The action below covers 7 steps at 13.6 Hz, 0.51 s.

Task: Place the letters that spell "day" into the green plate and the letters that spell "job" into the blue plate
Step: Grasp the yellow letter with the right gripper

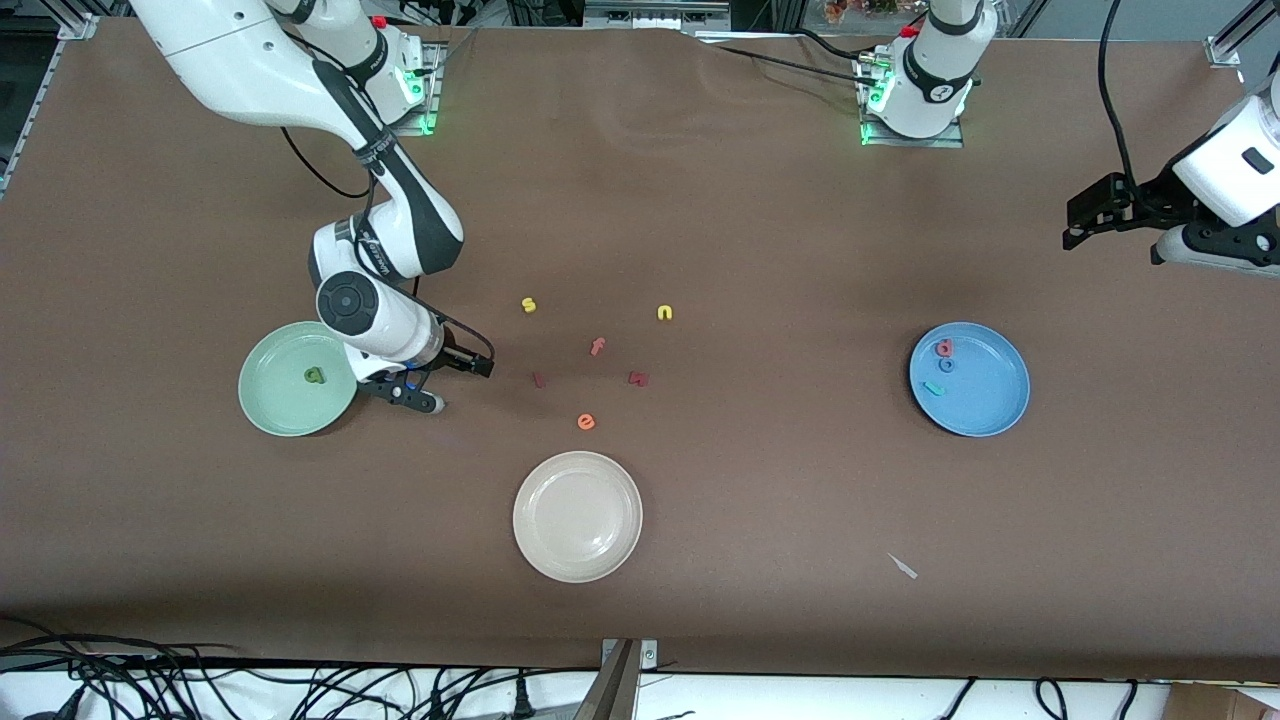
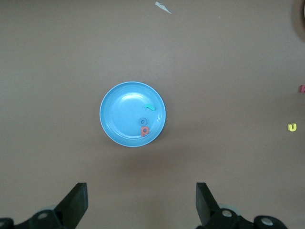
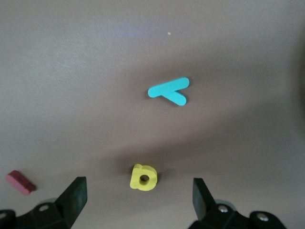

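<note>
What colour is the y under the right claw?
Teal y, clearest in the right wrist view.

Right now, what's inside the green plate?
Only the olive-green d lies in the green plate. The right arm covers the plate's edge on that side, so nothing there can be confirmed.

Front cam sits high, facing the 2 arm bases across the whole surface (image 1: 700,200). Left wrist cam looks straight down from well up at the blue plate (image 2: 114,119), which front also shows. Right wrist cam hangs low over a yellow a (image 3: 143,177) and teal y (image 3: 169,90).
</note>
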Available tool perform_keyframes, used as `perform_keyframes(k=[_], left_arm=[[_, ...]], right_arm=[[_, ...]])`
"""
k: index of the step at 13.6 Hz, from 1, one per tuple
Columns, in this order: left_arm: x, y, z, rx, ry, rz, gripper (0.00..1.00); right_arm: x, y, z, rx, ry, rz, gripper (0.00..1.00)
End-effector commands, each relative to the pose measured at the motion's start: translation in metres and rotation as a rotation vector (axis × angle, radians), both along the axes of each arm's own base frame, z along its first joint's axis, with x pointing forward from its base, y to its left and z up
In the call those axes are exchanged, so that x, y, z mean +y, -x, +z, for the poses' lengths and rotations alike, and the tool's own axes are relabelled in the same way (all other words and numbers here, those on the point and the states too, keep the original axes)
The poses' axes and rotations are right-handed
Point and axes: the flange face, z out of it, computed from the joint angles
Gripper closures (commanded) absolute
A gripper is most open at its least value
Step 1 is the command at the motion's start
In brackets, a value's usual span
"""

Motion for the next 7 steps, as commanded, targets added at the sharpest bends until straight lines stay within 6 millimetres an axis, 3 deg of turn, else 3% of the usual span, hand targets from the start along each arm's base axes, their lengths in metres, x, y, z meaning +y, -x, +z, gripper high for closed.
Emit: perform_keyframes(k=[1, 7], left_arm=[[-0.002, 0.000, 0.006, 0.029, 0.024, 0.052, 0.00], [-0.016, 0.002, 0.008, 0.043, 0.021, 0.053, 0.00]], right_arm=[[0.012, 0.002, -0.011, 0.015, -0.011, -0.001, 0.08], [0.017, 0.005, -0.015, 0.009, 0.002, 0.022, 0.19]])
